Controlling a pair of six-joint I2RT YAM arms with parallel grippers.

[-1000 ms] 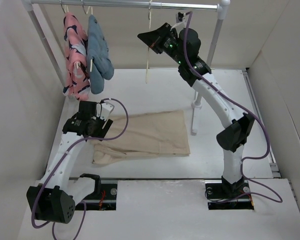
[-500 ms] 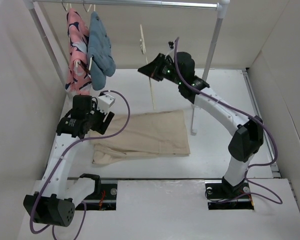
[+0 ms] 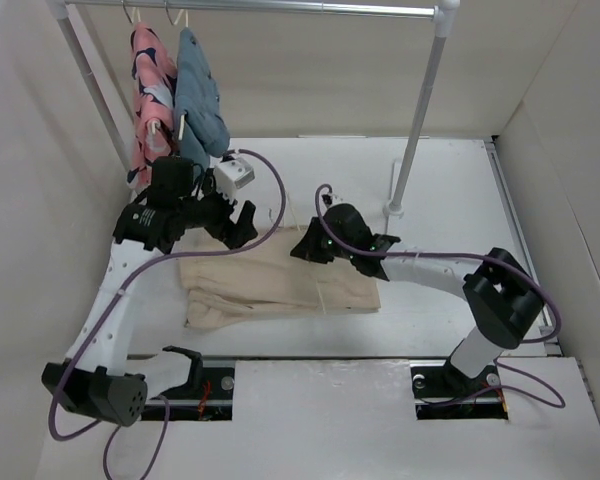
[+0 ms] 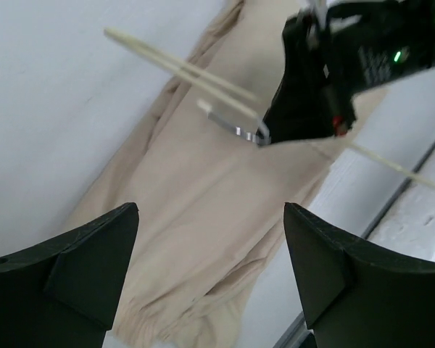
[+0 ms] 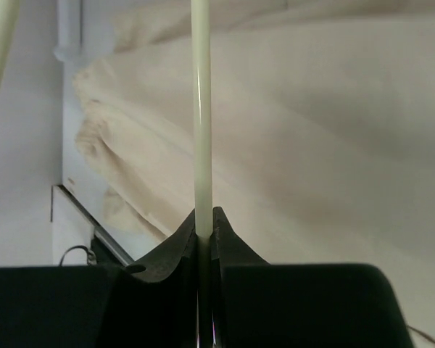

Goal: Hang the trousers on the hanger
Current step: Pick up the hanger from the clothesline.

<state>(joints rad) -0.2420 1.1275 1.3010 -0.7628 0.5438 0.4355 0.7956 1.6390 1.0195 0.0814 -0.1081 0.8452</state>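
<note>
The trousers (image 3: 280, 280) lie folded flat beneath both my hands, not yet on the hanger (image 5: 201, 109), whose thin rod my right hand (image 3: 306, 247) pinches just above the cloth. My left hand (image 3: 238, 224) hovers wide open; next, I judge, it must take hold of the hanger. The white worktop (image 3: 450, 200) is smooth, pale walls close around, and a rail (image 3: 280, 8) stands beyond.

Wrinkled khaki trousers (image 3: 280, 275) lie folded flat on the white table (image 3: 440, 200); the thin cream hanger (image 5: 201, 109) stretches low across them.
</note>
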